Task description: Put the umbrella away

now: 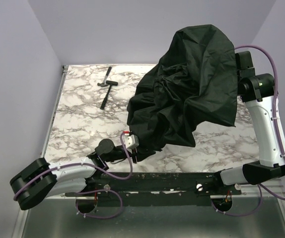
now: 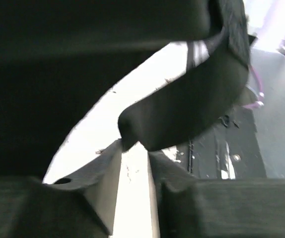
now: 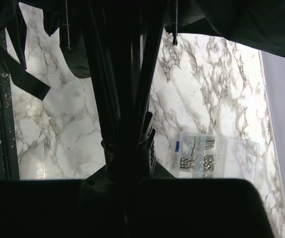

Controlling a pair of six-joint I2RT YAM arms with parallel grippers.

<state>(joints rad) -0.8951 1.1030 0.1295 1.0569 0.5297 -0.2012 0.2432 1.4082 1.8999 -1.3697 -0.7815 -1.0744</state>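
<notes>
Top external view gives us the umbrella as a crumpled, half-collapsed black canopy hanging above the marble table, strung between our two arms. Its lower hem reaches down to the left gripper. Its upper bulk covers the end of the right arm, so from above we cannot see that tool at all. Well beyond the left gripper and a little to its left, a small black-handled hammer lies flat on the marble, apart from the fabric.

From the left wrist we see both fingers with a narrow slit between them and bright tabletop showing through it. A rounded fold of black cloth sits right at their tips, and more canopy fills the view above. Whether the tips actually pinch that fold we cannot tell.

From the right wrist, the right gripper is a dark silhouette, closed around the umbrella's shaft, which runs straight ahead of it with thin ribs alongside. Canopy hangs over the tool and to both sides of it. On the table beneath, just to its right, rests a clear plastic box of small metal screws.
</notes>
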